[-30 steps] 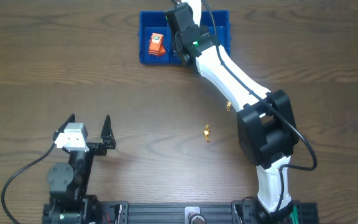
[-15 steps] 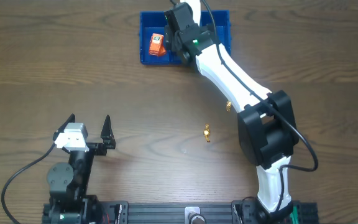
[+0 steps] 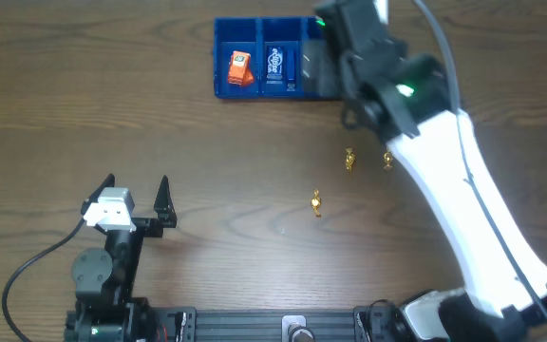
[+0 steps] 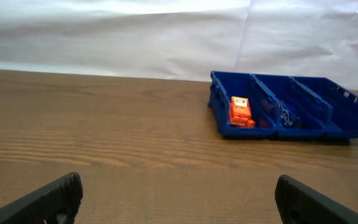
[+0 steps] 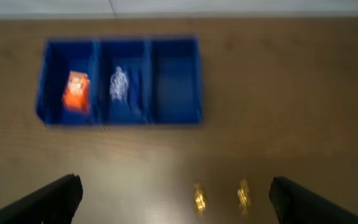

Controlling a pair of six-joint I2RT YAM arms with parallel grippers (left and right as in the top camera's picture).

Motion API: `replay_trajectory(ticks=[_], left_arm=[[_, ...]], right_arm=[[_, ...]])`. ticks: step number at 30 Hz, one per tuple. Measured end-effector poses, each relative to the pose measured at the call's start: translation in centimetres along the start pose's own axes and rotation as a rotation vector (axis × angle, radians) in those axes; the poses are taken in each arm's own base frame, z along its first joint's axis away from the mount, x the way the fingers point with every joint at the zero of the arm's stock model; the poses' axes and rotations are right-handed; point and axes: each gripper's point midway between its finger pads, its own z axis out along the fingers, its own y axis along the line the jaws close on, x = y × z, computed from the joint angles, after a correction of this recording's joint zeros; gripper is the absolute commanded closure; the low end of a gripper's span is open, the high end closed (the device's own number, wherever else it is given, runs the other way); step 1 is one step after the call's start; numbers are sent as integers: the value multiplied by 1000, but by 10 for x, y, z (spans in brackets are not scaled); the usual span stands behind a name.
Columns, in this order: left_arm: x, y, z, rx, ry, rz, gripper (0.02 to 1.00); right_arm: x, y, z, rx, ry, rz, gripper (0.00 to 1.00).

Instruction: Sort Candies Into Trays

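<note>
A blue three-compartment tray (image 3: 224, 87) sits at the table's far edge. An orange candy (image 3: 240, 68) lies in its left compartment and a blue-wrapped candy (image 3: 278, 65) in the middle one. Three gold candies lie loose on the wood: one (image 3: 350, 159), a second (image 3: 387, 159) and a third (image 3: 317, 202) nearer the arms. My right gripper (image 3: 329, 68) hangs lifted near the tray's right end, open and empty (image 5: 173, 205); its view looks down on the tray (image 5: 176, 118) and two gold candies (image 5: 199, 196). My left gripper (image 3: 136, 190) rests open near its base, far from the tray (image 4: 241, 132).
Bare wooden table lies between the tray and the arm bases. The right arm's white link (image 3: 463, 190) crosses the table's right side. A white backdrop (image 4: 166, 37) stands behind the table.
The right gripper has risen and swung right, away from the tray's middle compartment, where a blue-wrapped candy now lies uncovered. A third gold candy came into sight. The left arm kept still.
</note>
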Motion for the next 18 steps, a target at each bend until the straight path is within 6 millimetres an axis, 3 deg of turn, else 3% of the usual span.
replay_trajectory(ticks=[3,5,10,13,16,18], left_arm=[[0,0,0,0,0,0,20],[0,0,0,0,0,0,20],[0,0,0,0,0,0,20],[0,0,0,0,0,0,20],[0,0,0,0,0,0,20],[0,0,0,0,-1,0,23]], right_arm=[[37,-4,4,-1,133,-7,3],[67,-2,22,1,238,-15,1],[153,8,88,-3,440,-33,1],[196,12,111,-10,507,-44,12],[233,13,123,-13,555,-52,12],[246,14,125,-15,575,-59,12]])
